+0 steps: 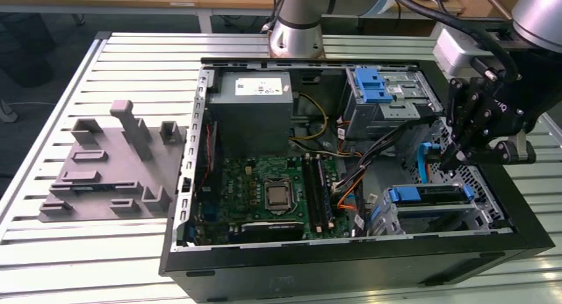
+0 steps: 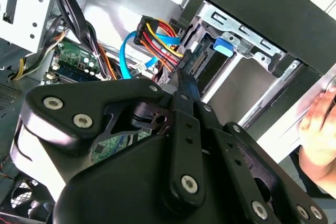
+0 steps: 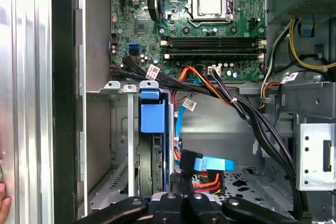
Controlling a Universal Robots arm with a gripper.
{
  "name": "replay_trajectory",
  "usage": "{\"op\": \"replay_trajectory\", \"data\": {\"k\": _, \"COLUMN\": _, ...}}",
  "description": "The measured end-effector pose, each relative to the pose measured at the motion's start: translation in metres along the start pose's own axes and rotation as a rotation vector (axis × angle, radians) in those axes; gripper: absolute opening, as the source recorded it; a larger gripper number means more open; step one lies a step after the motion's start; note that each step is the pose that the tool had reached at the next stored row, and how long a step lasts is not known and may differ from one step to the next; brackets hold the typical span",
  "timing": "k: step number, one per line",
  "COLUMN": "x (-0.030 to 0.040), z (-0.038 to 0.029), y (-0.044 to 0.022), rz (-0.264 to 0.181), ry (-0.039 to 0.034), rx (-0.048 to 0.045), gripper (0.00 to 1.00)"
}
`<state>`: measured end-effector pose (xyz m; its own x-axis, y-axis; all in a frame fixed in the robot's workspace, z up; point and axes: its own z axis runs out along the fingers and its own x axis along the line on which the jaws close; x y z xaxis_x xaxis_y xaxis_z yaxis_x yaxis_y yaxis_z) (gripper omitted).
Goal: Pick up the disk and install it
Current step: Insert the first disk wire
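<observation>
Black gripper hangs low inside the open computer case, at the exterior view's right side, just above the lower drive bay. It is closed, and nothing can be seen caught in it. In both wrist views its tip points down beside the bay, close to the bundle of coloured power wires.

The slatted metal table carries everything. On it the case lies on its side with its panel off. On the exterior view's left, apart from the case, stands a grey moulded fixture.

Inside the case, the grey power supply box sits at the far end, with the green motherboard below it. A metal cage with a blue latch is fixed at the far right corner.

The disk sits in the lower drive bay near the case's front corner. Its blue carrier tab faces outward, and it appears to be slid fully home, though the bay walls hide much of it. A blue flat cable curls just beside the bay.

A person's hand shows at the outer side of the case.
</observation>
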<state>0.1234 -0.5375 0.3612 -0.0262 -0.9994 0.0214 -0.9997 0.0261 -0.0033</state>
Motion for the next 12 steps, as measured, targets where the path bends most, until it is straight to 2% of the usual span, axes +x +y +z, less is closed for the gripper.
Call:
{"op": "replay_trajectory", "data": {"k": 7, "x": -0.0003, "z": 0.0005, "y": -0.0005, "rz": 0.0, "ry": 0.0002, "rx": 0.0008, "gripper": 0.11}}
{"op": "replay_trajectory", "data": {"k": 9, "x": -0.0003, "z": 0.0013, "y": -0.0005, "rz": 0.0, "ry": 0.0, "rx": 0.0033, "gripper": 0.11}}
{"op": "replay_trajectory", "data": {"k": 10, "x": -0.0003, "z": 0.0017, "y": -0.0005, "rz": 0.0, "ry": 0.0, "rx": 0.0053, "gripper": 0.18}}
{"op": "replay_trajectory", "data": {"k": 12, "x": -0.0004, "z": 0.0026, "y": -0.0005, "rz": 0.0, "ry": -0.0002, "rx": 0.0095, "gripper": 0.18}}
